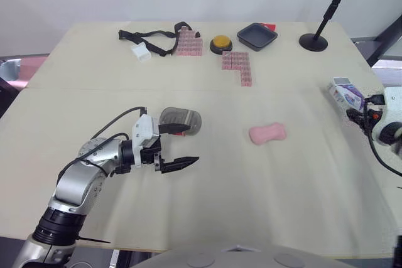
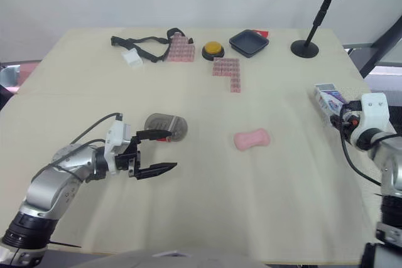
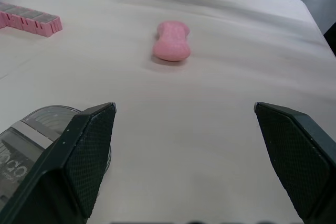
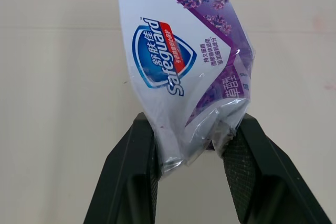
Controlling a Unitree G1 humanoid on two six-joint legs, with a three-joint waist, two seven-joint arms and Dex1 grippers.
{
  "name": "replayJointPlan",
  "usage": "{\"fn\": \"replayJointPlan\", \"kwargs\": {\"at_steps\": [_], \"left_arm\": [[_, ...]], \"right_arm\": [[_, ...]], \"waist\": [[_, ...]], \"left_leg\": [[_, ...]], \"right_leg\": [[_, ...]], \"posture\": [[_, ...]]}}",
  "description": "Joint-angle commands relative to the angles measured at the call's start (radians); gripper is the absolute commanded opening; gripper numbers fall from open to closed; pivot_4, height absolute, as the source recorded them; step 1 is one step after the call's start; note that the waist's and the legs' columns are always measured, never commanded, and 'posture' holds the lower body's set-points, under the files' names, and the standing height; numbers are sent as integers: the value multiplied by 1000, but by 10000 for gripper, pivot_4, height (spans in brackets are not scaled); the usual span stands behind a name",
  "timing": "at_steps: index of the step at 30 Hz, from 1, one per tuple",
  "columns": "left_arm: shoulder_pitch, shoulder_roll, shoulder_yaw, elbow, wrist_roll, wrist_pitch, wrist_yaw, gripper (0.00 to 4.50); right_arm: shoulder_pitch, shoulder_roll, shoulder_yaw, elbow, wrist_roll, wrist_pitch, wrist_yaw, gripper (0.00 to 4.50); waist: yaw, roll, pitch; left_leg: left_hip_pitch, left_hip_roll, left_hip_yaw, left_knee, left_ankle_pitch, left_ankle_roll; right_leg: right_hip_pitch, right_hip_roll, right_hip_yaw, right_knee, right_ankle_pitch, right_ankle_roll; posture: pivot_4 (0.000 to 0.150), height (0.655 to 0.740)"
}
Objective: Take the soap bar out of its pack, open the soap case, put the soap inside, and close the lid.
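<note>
Left gripper is hanging wide open and empty, with the grey soap case sitting just beside one finger at 12 o'clock. Pink soap bar is lying bare at its 3 o'clock, well apart. Right gripper is pinching the soap pack tight.

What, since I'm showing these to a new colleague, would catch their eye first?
The bare pink soap bar lying alone in the middle of the table stands out first. At the table's right edge, the right gripper is shut on a crumpled Safeguard soap pack. On the left, the open left gripper sits beside the grey soap case.
</note>
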Motion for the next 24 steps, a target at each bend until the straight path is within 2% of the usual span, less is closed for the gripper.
{"fn": "replayJointPlan", "kwargs": {"at_steps": [1, 2, 12, 22, 23, 24], "left_arm": [[-4, -8, 16, -45, -29, -17, 4, 45000], [-5, -13, 18, -47, -35, -18, 6, 45000], [3, -12, 43, -99, -148, 58, 13, 45000], [-6, -22, 35, -96, -126, 27, 20, 45000], [-8, -23, 35, -91, -122, 23, 21, 45000], [-10, -23, 34, -87, -118, 18, 22, 45000]], "right_arm": [[-49, 96, -12, -163, -15, 110, -163, 16921], [-55, 117, -8, -180, -20, 122, -186, 16921], [-34, 162, 5, -175, -56, 97, -265, 16921], [-7, 136, 22, -151, -33, 81, -206, 16921], [-2, 130, 22, -148, -34, 80, -198, 22387], [1, 125, 20, -145, -33, 77, -191, 24313]], "waist": [[-2, 1, -1], [-1, 2, -1], [2, 3, -1], [1, 3, -1], [1, 3, -1], [1, 3, -1]], "left_leg": [[1, 0, 0, -2, 2, -4], [1, 0, 0, -3, 5, -9], [0, -1, 1, -6, 8, -17], [0, -1, 1, -11, 11, -24], [0, -1, 1, -11, 11, -24], [0, -1, 1, -11, 11, -24]], "right_leg": [[0, 0, 0, 0, 0, 0], [0, 0, 0, 0, 0, 0], [0, -2, -1, -1, 0, 0], [4, -1, -1, -1, 0, 1], [4, -1, -1, -1, 0, 1], [4, -1, -1, -2, 0, 1]], "posture": [[1500, 7338], [1500, 7338], [1500, 7338], [1500, 7338], [1500, 7338], [1500, 7338]]}}
